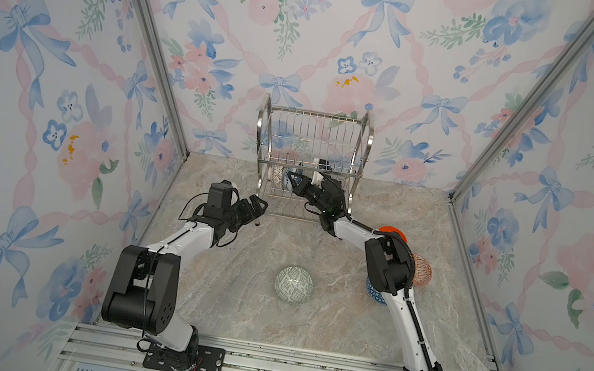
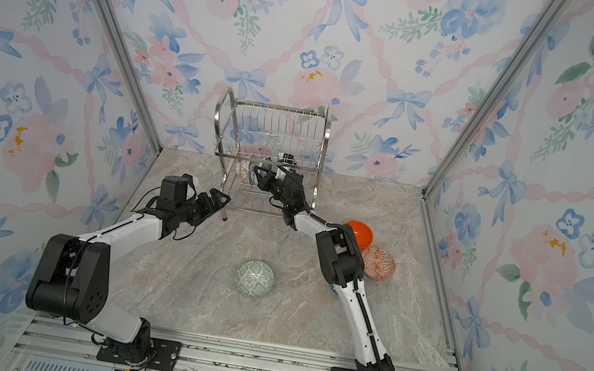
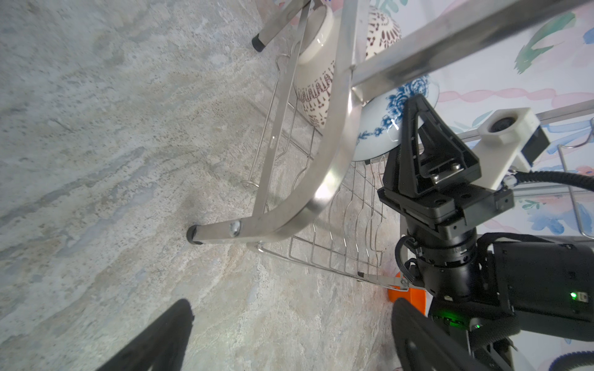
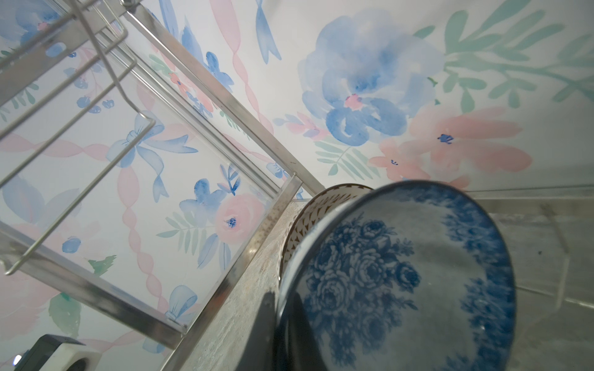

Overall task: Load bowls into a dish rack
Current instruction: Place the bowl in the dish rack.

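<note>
Progress: two of six in. White lattice bowl (image 3: 315, 93) and blue floral bowl (image 4: 401, 282) stand on edge in the lower tier of the dish rack (image 1: 316, 114), at 12 o'clock on the bench (image 1: 278, 240). Your right tool (image 1: 296, 182) pinches the floral rim, not yet released. Left tool (image 1: 259, 211) gapes empty by the rack's front leg. Left to load: green-grey patterned bowl (image 1: 293, 285) toward 6; orange bowl (image 2: 360, 233), red-orange patterned bowl (image 2: 379, 264) and blue triangle bowl (image 1: 375, 292) around 3–4.

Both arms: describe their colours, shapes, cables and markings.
The left arm and right arm match: white tubular links between boxy black joint housings, with black cables looping outside. The left end effector and right end effector are black, with triangular open-frame fingers. A white camera housing sits on the right wrist, and green indicator lights glow behind it.
</note>
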